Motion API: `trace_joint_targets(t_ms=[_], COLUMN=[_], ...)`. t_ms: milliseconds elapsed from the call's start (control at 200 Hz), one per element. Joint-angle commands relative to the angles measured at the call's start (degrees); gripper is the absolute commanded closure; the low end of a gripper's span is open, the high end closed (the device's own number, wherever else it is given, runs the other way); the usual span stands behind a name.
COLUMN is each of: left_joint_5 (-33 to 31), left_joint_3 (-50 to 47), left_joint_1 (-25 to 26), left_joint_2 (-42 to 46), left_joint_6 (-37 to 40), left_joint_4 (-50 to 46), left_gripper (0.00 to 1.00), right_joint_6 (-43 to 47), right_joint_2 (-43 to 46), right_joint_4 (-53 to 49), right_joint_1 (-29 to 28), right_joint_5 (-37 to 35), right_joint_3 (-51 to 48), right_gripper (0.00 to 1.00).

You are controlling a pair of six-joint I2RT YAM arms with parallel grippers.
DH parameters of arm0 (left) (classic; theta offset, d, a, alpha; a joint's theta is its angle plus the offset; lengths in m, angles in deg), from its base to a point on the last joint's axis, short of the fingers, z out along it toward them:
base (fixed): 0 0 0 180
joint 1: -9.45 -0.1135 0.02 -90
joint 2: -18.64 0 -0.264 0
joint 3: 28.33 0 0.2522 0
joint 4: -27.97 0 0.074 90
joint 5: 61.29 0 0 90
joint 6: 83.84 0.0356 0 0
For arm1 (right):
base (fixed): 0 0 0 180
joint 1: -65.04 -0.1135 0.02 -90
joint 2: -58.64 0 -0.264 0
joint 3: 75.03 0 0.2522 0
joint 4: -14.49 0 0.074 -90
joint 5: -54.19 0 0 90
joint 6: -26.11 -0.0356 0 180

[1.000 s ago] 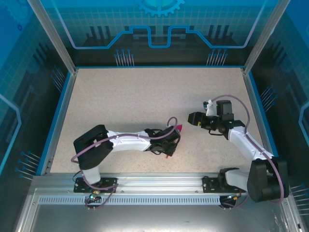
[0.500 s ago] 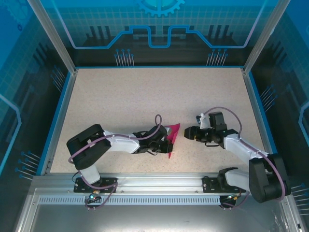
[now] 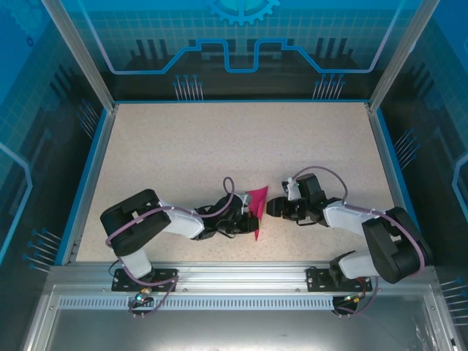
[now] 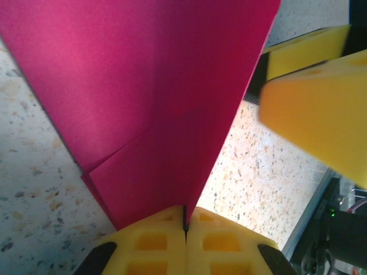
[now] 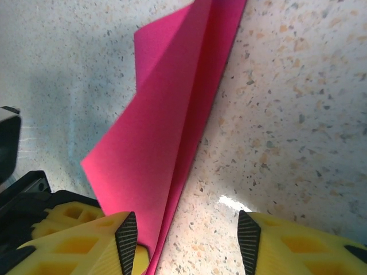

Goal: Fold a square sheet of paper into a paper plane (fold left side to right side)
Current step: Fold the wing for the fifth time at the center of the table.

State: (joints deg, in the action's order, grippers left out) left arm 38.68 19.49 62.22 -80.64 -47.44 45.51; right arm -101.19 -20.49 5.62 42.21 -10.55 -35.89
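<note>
**While the left gripper (image 4: 184, 232) clamps the folded pink paper (image 4: 155, 97), the right gripper (image 5: 188, 238) stands parted beside it**

Where the speckled table (image 3: 219, 146) nears its front edge, both arms reach toward the middle. The left arm (image 3: 168, 219) lies low from the left and the right arm (image 3: 365, 219) comes in from the right, with their wrists close together. The left gripper's yellow fingers are pressed tight together on a narrow end of the paper, which widens out from them in creased layers. In the top view the paper is a slim pink wedge between the two wrists. The right gripper's jaws are apart, with bare table between them. The paper's layered edge runs down just inside one finger (image 5: 123, 238), and whether it touches the pad cannot be told. In the left wrist view, a yellow finger of the right gripper looms just beside the paper's edge.
</note>
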Motion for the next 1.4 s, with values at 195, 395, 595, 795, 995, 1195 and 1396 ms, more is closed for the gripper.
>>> trace_joint_targets(t_ms=[195,395,595,795,995,1195,1396], left_joint_5=[0.9,0.8,0.7,0.8,1.2,1.5,1.5], left_joint_3=[-2.6,-3.1,-3.5,-3.6,-3.7,-3.6,-3.6], left_joint_1=[-0.8,-0.8,-0.8,-1.0,-1.3,-1.4,-1.4], left_joint_2=[-0.8,-1.4,-1.8,-2.8,-3.6,-3.8,-3.4], left_joint_6=[-3.4,-4.0,-4.5,-5.3,-5.9,-6.0,-5.8], left_joint_4=[7.4,8.4,9.1,9.7,10.2,10.5,10.2], left_gripper=[1.0,1.0,1.0,1.0,1.0,1.0,0.91], right_joint_6=[-4.2,-4.4,-4.4,-4.6,-4.6,-4.2,-4.0], right_joint_2=[-4.5,-5.9,-7.6,-9.0,-10.6,-12.8,-14.3], right_joint_4=[4.4,4.3,1.0,-3.8,-6.0,-8.3,-9.4], right_joint_1=[-2.8,-3.8,-4.8,-5.6,-6.1,-6.9,-7.3], right_joint_5=[-1.7,-2.0,-3.0,-4.3,-5.0,-5.7,-6.1], right_joint_3=[2.8,4.3,6.6,8.6,9.9,11.6,12.3], right_gripper=[0.51,0.51,0.54,0.57,0.6,0.6,0.6])
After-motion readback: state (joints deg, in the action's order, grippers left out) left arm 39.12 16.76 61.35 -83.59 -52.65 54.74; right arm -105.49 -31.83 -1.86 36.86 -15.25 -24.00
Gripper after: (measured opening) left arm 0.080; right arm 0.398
